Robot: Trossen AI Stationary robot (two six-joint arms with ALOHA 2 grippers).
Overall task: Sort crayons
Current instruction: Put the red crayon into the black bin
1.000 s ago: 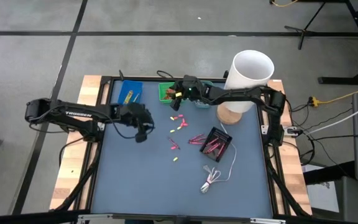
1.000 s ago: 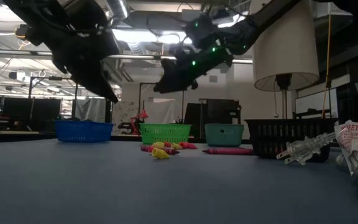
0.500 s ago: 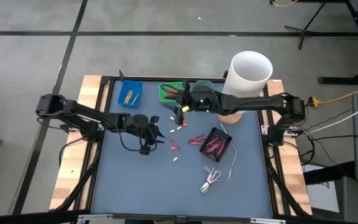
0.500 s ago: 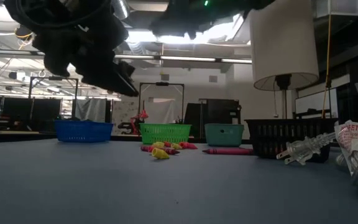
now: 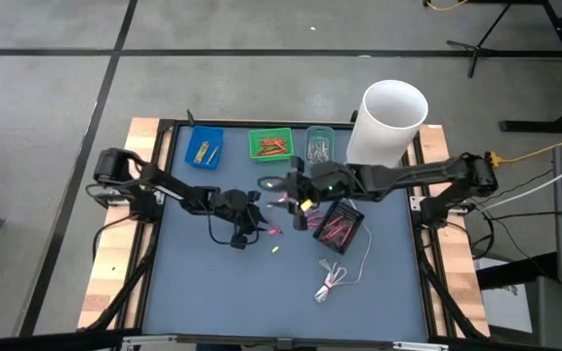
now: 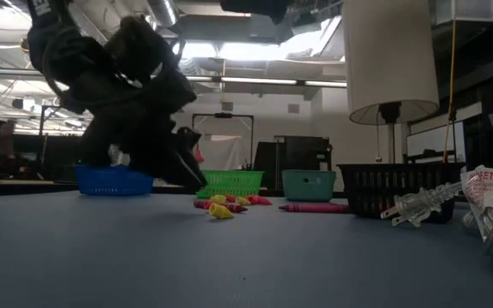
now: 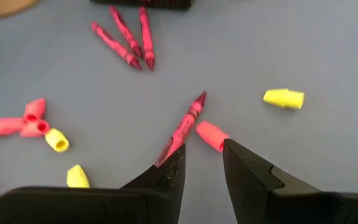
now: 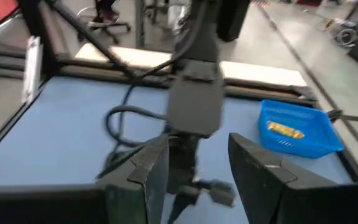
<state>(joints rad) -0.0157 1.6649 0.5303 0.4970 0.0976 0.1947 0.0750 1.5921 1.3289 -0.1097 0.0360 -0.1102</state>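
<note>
Loose crayons (image 5: 283,203) and short pink and yellow bits lie on the blue table (image 5: 213,292) around its middle. In the left wrist view a dark red crayon (image 7: 185,124) lies flat, with a pink bit (image 7: 211,135) beside it. My left gripper (image 7: 202,149) (image 5: 257,220) hangs open low over them, slanting down. The crayon's near end is hidden behind one finger (image 7: 169,171). My right gripper (image 8: 197,155) (image 5: 281,187) is open and empty, high above the loose crayons and facing the left arm.
At the far edge stand a blue tray (image 5: 203,146), a green tray (image 5: 271,144) and a teal tray (image 5: 320,144). A black tray (image 5: 341,222) holds pink crayons. A white cylinder (image 5: 390,122) stands far right. A coiled white cable (image 5: 335,278) lies near.
My left gripper has gone down and toward the table's right, to the loose crayons, and has tipped its fingers downward. My right gripper has left the green tray, rising and moving toward the near edge. Both have stayed open. No crayon has moved.
</note>
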